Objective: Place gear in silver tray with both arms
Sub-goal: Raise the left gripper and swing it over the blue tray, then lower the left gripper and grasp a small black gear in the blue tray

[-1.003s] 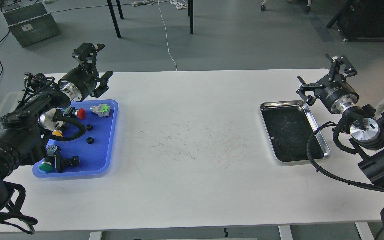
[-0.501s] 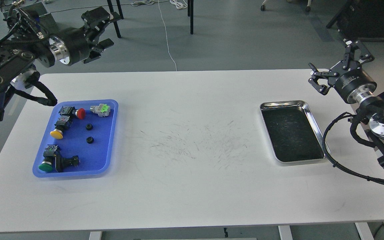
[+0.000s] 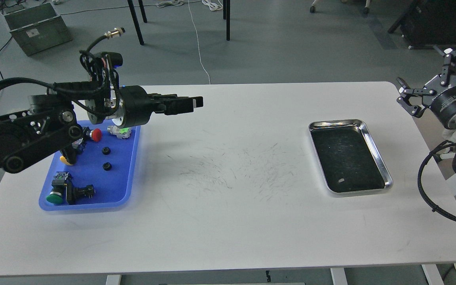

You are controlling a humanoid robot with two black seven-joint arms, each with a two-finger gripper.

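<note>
Clearly our left gripper [image 3: 196, 103], fingers together and empty, overshoots the gears [image 3: 105, 150]; right gripper [image 3: 430, 85] waits wide beyond the silver tray [image 3: 374, 146].

No text, brand or number can be read anywhere. The grey crate [image 3: 38, 27] on the floor at the upper left of the frame bears a pale label, but its print is too small to read.

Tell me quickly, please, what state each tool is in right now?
Left tool: seen side-on, fingers cannot be told apart, so open or closed cannot be told; nothing visibly held.
Right tool: open, empty.
</note>
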